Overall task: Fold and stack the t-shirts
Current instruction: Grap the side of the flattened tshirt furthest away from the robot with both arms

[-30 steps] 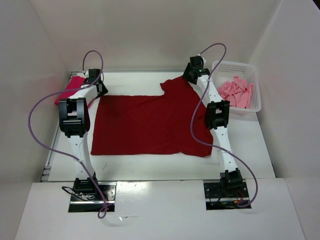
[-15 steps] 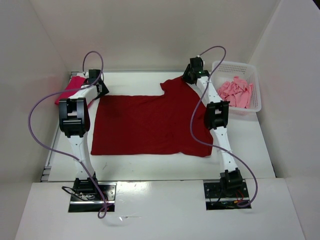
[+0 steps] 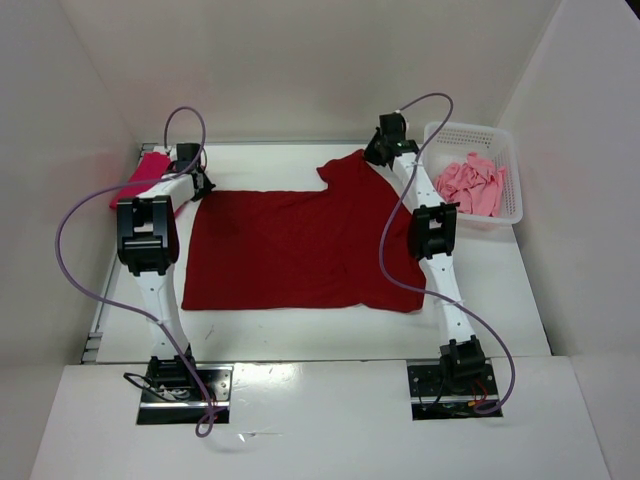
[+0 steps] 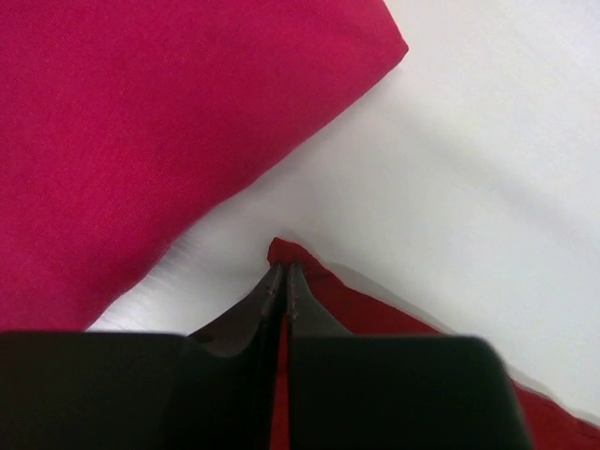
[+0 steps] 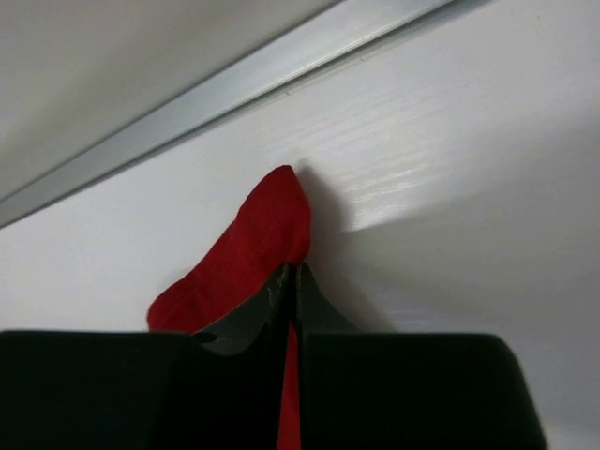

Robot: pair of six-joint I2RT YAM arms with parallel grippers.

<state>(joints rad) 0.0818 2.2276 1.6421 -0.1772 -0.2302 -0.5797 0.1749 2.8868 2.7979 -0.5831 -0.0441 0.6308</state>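
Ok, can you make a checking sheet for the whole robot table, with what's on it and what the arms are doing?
Surface: white table, flat.
Job's things: dark red shirt spread flat mid-table; crimson-magenta shirt, apparently folded, at the far left; light pink shirt crumpled in the basket.
Clutter: white basket at the far right; nothing else seen.
End effectors: left end effector and right end effector each shut on a far corner of the dark red shirt.
Cables: purple cables loop along both arms.
Surroundings: white walls on three sides.
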